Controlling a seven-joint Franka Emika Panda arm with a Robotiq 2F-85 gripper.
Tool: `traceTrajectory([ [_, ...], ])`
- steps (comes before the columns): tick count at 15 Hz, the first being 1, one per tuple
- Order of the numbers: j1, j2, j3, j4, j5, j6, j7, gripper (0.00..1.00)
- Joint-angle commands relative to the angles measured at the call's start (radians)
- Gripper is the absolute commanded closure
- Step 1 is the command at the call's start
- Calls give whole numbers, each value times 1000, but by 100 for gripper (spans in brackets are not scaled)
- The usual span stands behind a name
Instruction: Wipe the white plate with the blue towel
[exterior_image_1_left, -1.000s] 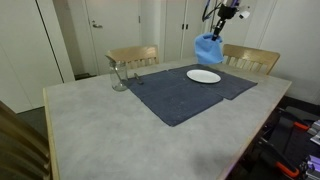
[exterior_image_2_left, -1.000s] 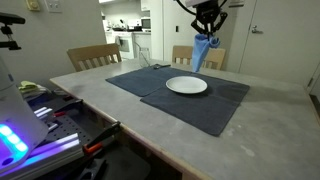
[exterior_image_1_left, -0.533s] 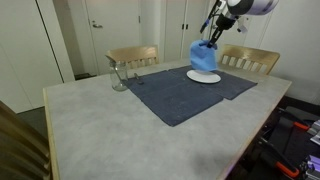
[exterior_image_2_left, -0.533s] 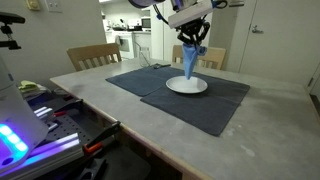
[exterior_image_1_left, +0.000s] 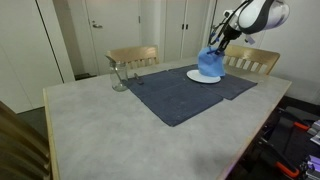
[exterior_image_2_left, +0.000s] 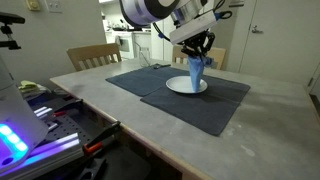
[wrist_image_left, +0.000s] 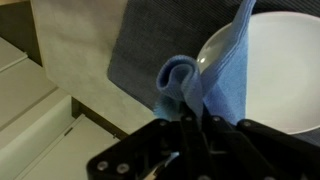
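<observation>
Fingers (wrist_image_left: 186, 128) first: clamped on the gathered top of the blue towel (wrist_image_left: 218, 88), no gap showing between them in the wrist view. Hanging below as a loose bunched cone, lower end down on the white plate (exterior_image_2_left: 178, 88) in an exterior view. Seemingly in contact there; cannot tell how hard. Seen from the wrist, draped over the plate's near rim, the curled held top showing against the dark mat (wrist_image_left: 140, 50) beside it. Most of the plate's face bare to one side of the cloth.

Further out: plate lying flat toward the far end of the mat, mat spread on the pale counter (exterior_image_1_left: 100, 130). Clear glass (exterior_image_1_left: 118, 78) standing well apart, near the mat's opposite corner, out of the way. Wooden chairs (exterior_image_1_left: 133, 55) behind the counter's far edge.

Judged as the very start of the wiping step: towel in hand and down on the plate, no telling from here how much of the surface has been rubbed.

Next move probably calls for keeping the grip shut and sweeping sideways or in circles across the bare face, with just enough downward pressure to drag the cloth rather than skim it. Risk of pulling a light plate along on the mat; risk too of knocking the rim with the fingers if taken too low.
</observation>
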Motion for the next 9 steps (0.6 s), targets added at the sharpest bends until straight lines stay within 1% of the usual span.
traceTrajectory([
  [1, 120, 114, -118, 14, 60, 124, 6, 98],
  [2, 152, 133, -137, 11, 85, 120, 5, 98],
  [6, 218, 189, -137, -1, 146, 113, 26, 98],
  [7, 230, 202, -145, 0, 112, 118, 75, 98],
  [9, 254, 225, -152, 3, 115, 137, 119, 98],
])
